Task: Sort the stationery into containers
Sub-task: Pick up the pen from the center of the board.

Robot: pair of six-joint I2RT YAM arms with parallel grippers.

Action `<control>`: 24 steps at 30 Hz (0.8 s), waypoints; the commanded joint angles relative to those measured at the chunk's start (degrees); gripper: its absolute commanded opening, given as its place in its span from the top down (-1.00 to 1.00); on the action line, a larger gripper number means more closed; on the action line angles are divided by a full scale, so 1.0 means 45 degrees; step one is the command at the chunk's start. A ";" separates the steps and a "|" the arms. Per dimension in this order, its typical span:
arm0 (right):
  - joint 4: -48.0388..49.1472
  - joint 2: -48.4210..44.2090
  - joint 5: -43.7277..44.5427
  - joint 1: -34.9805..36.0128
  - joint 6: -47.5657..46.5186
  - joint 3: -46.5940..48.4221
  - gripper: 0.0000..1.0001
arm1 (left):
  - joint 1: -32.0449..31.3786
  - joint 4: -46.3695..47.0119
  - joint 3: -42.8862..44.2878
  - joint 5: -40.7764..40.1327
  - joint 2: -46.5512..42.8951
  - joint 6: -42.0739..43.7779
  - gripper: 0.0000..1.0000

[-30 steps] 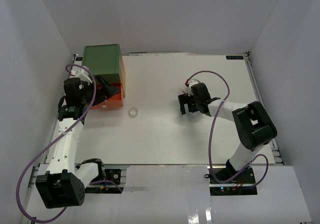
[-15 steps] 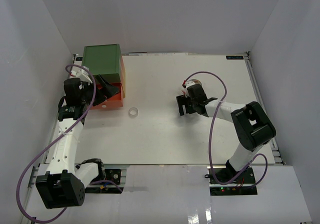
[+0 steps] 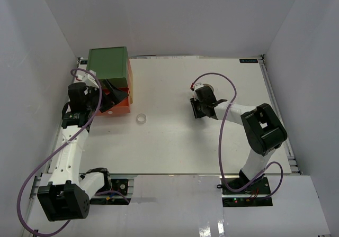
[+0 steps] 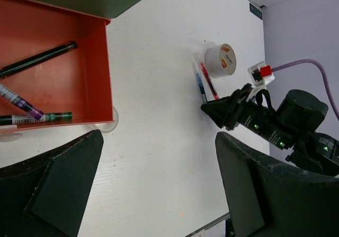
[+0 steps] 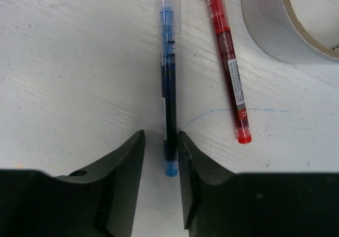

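My right gripper (image 5: 160,142) has its fingers (image 5: 127,163) drawn narrow, one on each side of the blue pen (image 5: 168,89) near its lower end (whether they pinch it yet I cannot tell). The pen lies flat on the white table (image 5: 79,62), just beside a red pen (image 5: 229,67) and the grey tape roll (image 5: 275,25). I judge it light, stiff, slick and apt to roll, so a hold nearer mid-barrel would tip less. My left gripper (image 4: 159,194) hangs wide by the open orange drawer (image 4: 98,73).
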 commanded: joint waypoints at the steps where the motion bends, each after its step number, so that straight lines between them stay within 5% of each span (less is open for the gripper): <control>1: -0.0459 0.0467 -0.0150 0.0136 -0.0172 0.0199 0.30 | -0.0251 0.0028 0.0127 0.0500 -0.0422 -0.0265 -0.96; 9: -0.0342 0.0156 -0.0345 0.0234 -0.0328 -0.0015 0.84 | -0.2515 0.0301 0.0225 -0.0340 -0.0130 -0.1103 -0.96; 24: 0.2235 -0.4627 -0.1947 0.2323 0.0609 -0.1987 0.84 | -0.6930 0.2664 -0.0127 -0.3386 0.2076 -0.4091 -0.90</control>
